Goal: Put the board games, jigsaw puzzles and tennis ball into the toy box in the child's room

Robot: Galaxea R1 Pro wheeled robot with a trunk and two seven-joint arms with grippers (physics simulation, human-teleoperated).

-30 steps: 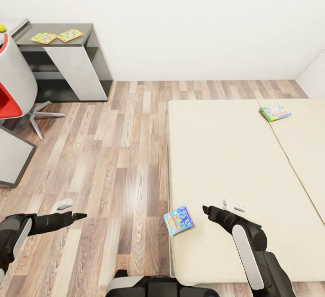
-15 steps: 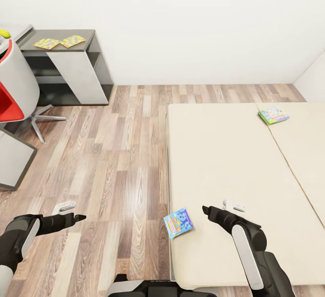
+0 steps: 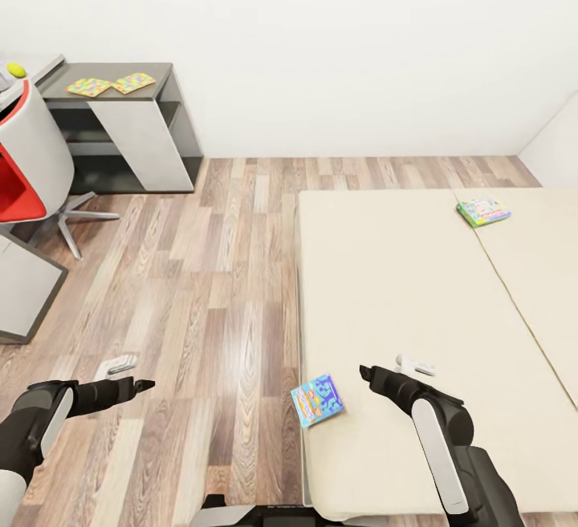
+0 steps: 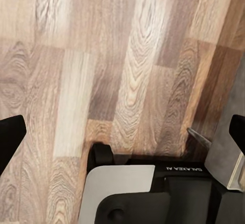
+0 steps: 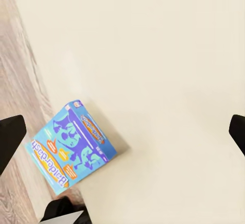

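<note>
Right end effector (image 3: 365, 370): we see its fingers apart, empty, near the blue board game (image 3: 317, 399).
Game: overhanging the bed (image 3: 417, 286) edge.
Approach: we should lower squarely, gripping its overhanging edge.

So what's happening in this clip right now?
A two-armed robot stands at the near corner of a low beige bed, holding nothing. Its open right gripper hovers beside a thin blue board game box at the mattress edge. Its open left gripper hangs over the wooden floor. A white-green game box lies farther back on the bed, and two multicoloured puzzle sheets sit on the dark side unit.
</note>
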